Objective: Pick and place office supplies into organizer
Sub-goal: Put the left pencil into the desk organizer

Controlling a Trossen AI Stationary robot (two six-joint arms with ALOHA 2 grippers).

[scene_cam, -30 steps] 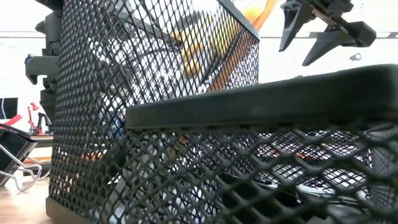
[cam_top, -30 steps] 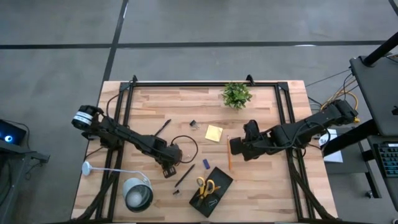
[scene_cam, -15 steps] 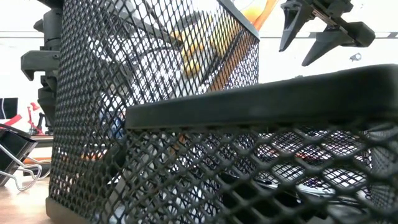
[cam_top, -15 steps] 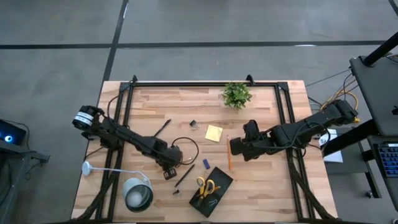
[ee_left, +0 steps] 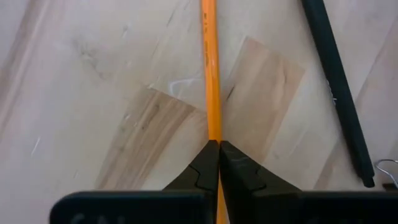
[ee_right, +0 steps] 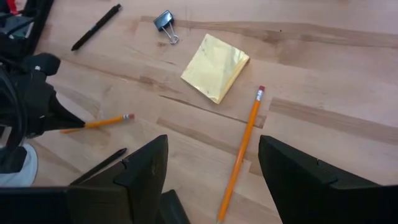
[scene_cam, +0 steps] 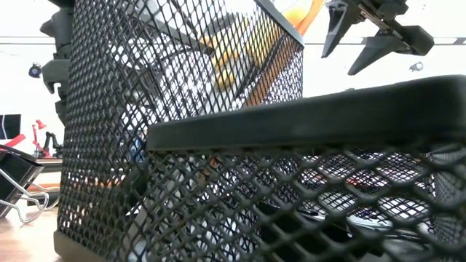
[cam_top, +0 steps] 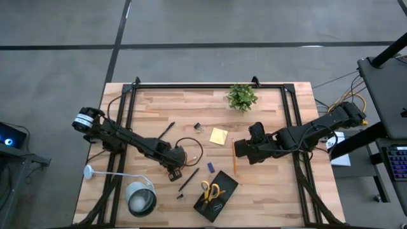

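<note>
Wooden tabletop (cam_top: 267,102) on grey concrete floor; I log the contents from the pincers outward.

Left gripper (ee_left: 218,149): low and left of centre in the overhead frame (cam_top: 175,172). I see its jaws pressed together above an orange pencil (ee_left: 211,74), which runs straight up the left wrist frame from beneath the fingertips. From the right wrist camera the same pencil (ee_right: 99,122) sticks out from under that gripper with its eraser end pointing away.

Beside it: a black pen (ee_left: 336,87) (cam_top: 188,179) lying on the boards just right of the pencil in the left wrist frame; overhead it sits just lower right of the gripper.

Right gripper (ee_right: 211,168): right of centre overhead (cam_top: 240,149). I read the jaws as standing apart with nothing between them; in the low frame it hangs at upper right (scene_cam: 368,33).

Under and ahead of it: a second orange pencil (ee_right: 241,152), lying loose; a yellow sticky-note pad (ee_right: 215,58) beyond it; a small binder clip (ee_right: 165,22); another black pen (ee_right: 95,27) at upper left of that frame.

Organizer (cam_top: 215,194): black mesh tray at lower centre overhead, filling the low frame (scene_cam: 218,145). Yellow-handled scissors (cam_top: 210,189) lie in it. A small blue piece (cam_top: 210,167) rests just above it.

Also present: green potted plant (cam_top: 241,97) at top centre; round lamp (cam_top: 140,198) at lower left.
</note>
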